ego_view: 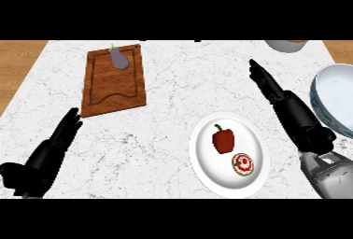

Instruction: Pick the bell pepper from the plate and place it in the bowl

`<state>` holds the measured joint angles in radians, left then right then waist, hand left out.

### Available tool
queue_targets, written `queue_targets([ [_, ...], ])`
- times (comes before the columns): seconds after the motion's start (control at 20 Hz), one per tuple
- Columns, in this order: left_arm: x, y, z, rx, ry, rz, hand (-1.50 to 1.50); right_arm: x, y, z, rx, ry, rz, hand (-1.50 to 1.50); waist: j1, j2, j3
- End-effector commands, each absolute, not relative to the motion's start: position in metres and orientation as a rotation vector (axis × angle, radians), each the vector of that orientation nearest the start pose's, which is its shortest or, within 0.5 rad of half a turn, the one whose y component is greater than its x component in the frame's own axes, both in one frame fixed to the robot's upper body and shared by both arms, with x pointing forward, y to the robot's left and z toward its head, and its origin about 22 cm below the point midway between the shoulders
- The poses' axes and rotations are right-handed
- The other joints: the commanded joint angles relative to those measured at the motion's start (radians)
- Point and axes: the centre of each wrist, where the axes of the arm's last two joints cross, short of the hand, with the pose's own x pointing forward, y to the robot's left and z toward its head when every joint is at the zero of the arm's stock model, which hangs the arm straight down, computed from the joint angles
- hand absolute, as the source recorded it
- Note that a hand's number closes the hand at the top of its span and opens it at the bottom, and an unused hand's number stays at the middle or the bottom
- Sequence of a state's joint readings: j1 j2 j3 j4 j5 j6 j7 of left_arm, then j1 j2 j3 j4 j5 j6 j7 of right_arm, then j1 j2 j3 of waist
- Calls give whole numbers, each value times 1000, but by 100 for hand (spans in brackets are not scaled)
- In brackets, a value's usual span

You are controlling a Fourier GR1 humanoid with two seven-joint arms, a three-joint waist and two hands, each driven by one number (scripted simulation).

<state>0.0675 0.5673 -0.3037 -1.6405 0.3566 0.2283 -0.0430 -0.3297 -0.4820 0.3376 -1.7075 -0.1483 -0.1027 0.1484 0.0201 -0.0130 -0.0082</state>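
— Where is our pepper [222,139]?

— It lies on the plate [207,161], red, its green stem pointing up and away from us. We have not touched it. Just beside it on the same plate sits a small round pastry [243,164] with a red and white top.

— And our hands?

— Our right hand [286,105] is above the counter [186,79] to the right of the plate, its fingers straight and holding nothing. It lies between the plate and the bowl [332,100], which shows at the right edge. Our left hand [48,151] is at the lower left, well apart from the plate, fingers straight too, nothing in it.

— What else do we see?

— A wooden board [114,86] at the far left with an eggplant [119,58] on its upper end, and a grey pot [285,45] cut off at the top edge.
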Motion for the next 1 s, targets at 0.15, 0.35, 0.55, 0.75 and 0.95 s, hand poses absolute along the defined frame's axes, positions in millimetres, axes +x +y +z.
queue_targets([
  [0.15,233,261,33,-5,-1588,-302,0,273,-216,86,-257,-1786,184,150,-58,13,8],
  [0.35,233,244,39,-99,-1596,-317,0,259,-258,33,-739,-1554,297,150,-83,14,3],
  [0.55,272,216,43,-140,-1589,-363,0,255,-187,-3,-581,-1644,50,-150,-36,18,9],
  [0.75,262,206,38,-157,-1566,-382,0,285,-187,8,-735,-1580,330,-150,-16,14,7],
  [0.95,271,212,34,-173,-1581,-371,0,295,-181,26,-824,-1376,549,-150,-22,12,4],
])
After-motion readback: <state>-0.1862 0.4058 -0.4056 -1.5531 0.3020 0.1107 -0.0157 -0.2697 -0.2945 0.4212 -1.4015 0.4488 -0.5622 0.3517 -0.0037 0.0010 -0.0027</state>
